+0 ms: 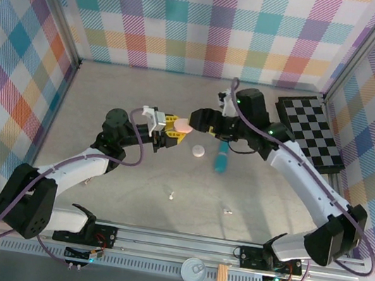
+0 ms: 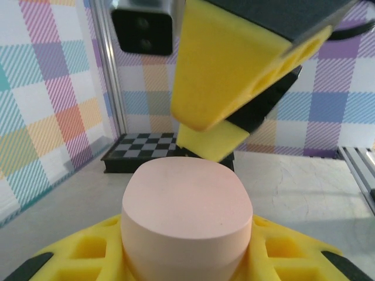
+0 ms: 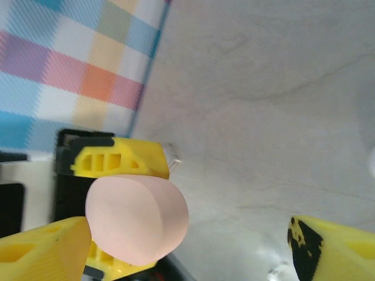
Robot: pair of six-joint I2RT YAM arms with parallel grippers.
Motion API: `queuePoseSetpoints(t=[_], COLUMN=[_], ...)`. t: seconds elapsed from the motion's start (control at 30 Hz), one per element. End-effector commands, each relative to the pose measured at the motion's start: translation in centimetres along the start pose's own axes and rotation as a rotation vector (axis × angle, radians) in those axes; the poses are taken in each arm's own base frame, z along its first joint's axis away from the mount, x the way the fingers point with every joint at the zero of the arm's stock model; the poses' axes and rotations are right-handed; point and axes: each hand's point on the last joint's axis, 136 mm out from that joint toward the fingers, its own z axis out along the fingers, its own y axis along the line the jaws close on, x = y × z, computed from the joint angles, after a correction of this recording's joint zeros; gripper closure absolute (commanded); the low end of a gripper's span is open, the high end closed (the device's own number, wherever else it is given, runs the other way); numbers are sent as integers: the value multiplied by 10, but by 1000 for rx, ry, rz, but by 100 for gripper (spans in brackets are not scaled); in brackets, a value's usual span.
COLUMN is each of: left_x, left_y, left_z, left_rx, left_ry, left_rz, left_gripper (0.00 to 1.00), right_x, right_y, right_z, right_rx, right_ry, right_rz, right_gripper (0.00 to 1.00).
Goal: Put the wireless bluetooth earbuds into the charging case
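The left pincer (image 1: 172, 131) is clenched on the pink case (image 1: 184, 127), held up off the tabletop (image 1: 110, 85). In the left wrist view the case's oval sits across the two yellow fingers, one broad flat face turned toward the camera. The right pincer (image 3: 188, 234) stands released just beside it: one of its fingers (image 3: 44, 249) is against or very near the case, and the other is well apart.

The earbuds are not near either pincer. The left earbud (image 1: 171, 196) and the right earbud (image 1: 227, 211) lie on the tabletop toward the near edge, well below and short of the raised case. The right earbud lies more to the right arm's side and the left one roughly midway between the arms. Since the right pincer is the free one, it would probably take the case over from the left one next.

A white case (image 1: 200, 152) and a teal stick (image 1: 221, 161) rest between the pincers and the earbuds.

The earbuds are too small to tell colour or which way their stems point. Whether the pink case's lid is open cannot be told; no seam or cavity can be made out.
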Motion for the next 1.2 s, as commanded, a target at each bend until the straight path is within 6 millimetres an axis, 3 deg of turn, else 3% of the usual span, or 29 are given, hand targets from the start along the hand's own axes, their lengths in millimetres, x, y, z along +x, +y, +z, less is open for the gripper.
queuePoseSetpoints(t=[0.0, 0.1, 0.33, 0.83, 0.97, 1.0, 1.03, 1.17], left_x=[-31, -41, -58, -47, -41, -40, -38, -22], left_y=[-1, 6, 7, 4, 6, 6, 7, 8], left_z=[-3, -2, 2, 6, 6, 6, 6, 4], left_rx=[-24, -44, -9, 16, 2, -2, -6, -41], left_ry=[-111, -168, -244, -215, -188, -182, -169, -104], left_rz=[44, 29, 13, -2, 1, 1, -1, 7], left_gripper=[73, 73, 73, 73, 72, 69, 59, 9], right_x=[-14, -8, -8, -14, -15, -15, -16, -19], right_y=[39, 53, 56, 55, 48, 45, 41, 13], right_z=[-14, -12, -3, 13, 14, 14, 13, 12], right_rx=[-287, -423, -537, -588, -551, -534, -510, -368], right_ry=[-18, 45, 72, 110, 81, 68, 54, -16], right_rz=[97, 132, 205, 273, 272, 266, 261, 238], right_gripper=[13, 16, 26, 73, 80, 81, 81, 82])
